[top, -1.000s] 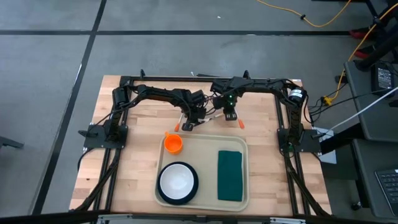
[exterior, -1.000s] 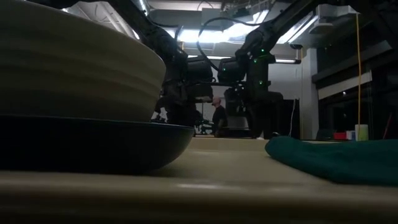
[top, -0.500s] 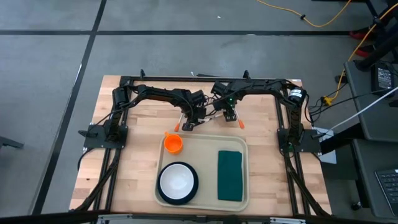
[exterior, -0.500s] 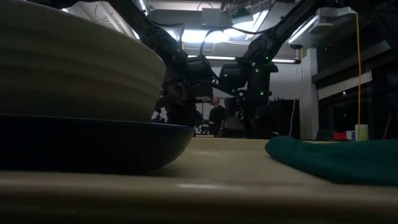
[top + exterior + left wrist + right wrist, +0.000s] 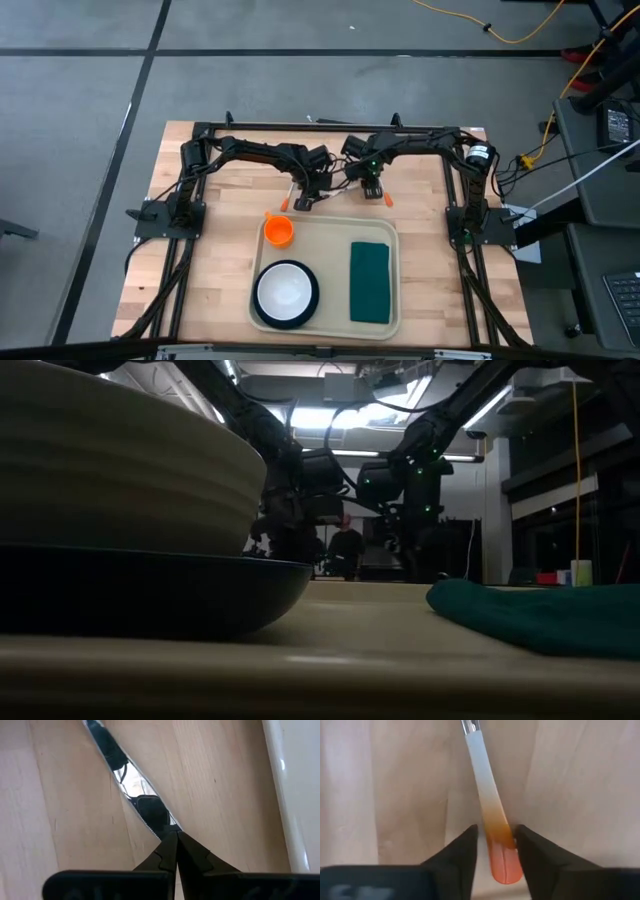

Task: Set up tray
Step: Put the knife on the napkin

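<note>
Cutlery is occupying both grippers in the upper middle of the high view, just beyond the far rim of the large cream rectangular plastic tray point(image 5: 325, 225) that is lying in the lower centre of the pale wooden table point(image 5: 220, 270).

The left gripper point(image 5: 172, 836) is pinching its two dark fingers point(image 5: 162, 852) fully together, their tips meeting on the serrated edge of a shiny metal knife blade point(image 5: 125, 780) that is running diagonally across the bare wood. Whether the blade is actually being clamped or only touched at the tips is hard to tell from this angle. The cream rim of the tray is showing along the right edge of the left wrist view.

The right gripper point(image 5: 495, 837) is standing partly open, its fingers point(image 5: 465, 847) straddling the orange end of a white-to-orange plastic utensil handle point(image 5: 487, 805) and sitting close against both of its sides. The handle is lying flat on the wood.

On the tray, a small orange plastic cup point(image 5: 278, 231) is sitting in the upper left corner, a white bowl point(image 5: 284, 290) is resting on a dark teal round plate point(image 5: 311, 300) at the lower left, and a dark green folded cloth napkin point(image 5: 369, 282) is lying along the right side.

In the low view, a person point(image 5: 346, 550) is standing in the dim room behind the arms.
</note>
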`<action>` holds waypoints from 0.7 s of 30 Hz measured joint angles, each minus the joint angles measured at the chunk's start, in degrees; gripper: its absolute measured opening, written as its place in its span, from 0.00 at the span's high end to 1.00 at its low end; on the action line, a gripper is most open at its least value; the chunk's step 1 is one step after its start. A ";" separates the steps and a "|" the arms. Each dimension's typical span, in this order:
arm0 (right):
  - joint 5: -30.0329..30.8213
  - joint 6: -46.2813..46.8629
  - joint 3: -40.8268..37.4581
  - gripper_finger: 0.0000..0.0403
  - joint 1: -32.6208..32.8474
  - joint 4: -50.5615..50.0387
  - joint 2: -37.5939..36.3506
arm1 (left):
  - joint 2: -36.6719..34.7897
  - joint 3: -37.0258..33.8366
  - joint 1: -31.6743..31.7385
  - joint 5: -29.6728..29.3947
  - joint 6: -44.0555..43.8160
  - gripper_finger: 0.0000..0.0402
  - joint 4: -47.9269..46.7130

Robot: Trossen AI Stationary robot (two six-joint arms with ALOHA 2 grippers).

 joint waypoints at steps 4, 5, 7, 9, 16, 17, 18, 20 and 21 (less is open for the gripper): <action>-0.90 0.39 -0.09 0.81 0.60 -1.50 0.03 | -0.04 0.04 0.04 -0.92 0.00 1.00 0.18; -1.57 0.48 -0.11 0.84 0.64 -2.16 0.03 | -0.04 0.04 0.11 -1.20 0.00 1.00 0.25; -2.37 0.97 -0.11 0.87 0.68 -3.06 0.03 | -0.07 0.06 0.24 -1.57 -0.02 1.00 0.24; -2.67 1.17 -0.11 0.87 0.68 -3.84 0.03 | -0.06 0.04 0.12 -1.52 -0.02 1.00 0.32; -3.17 4.25 1.03 0.87 0.72 -7.33 0.15 | 0.36 0.13 0.04 -0.86 -0.01 1.00 1.04; -3.10 4.27 1.22 0.87 0.72 -7.62 0.18 | 0.36 0.12 0.03 -0.83 -0.01 1.00 1.09; -3.10 4.27 1.48 0.87 0.72 -7.88 0.20 | 0.37 0.11 0.03 -0.75 0.00 1.00 1.09; -3.11 4.27 2.17 0.90 0.70 -8.77 0.26 | 0.39 0.09 -0.03 -0.61 -0.01 1.00 1.20; -3.13 4.27 2.52 0.92 0.70 -9.25 0.29 | 0.40 0.08 -0.07 -0.64 -0.02 1.00 1.37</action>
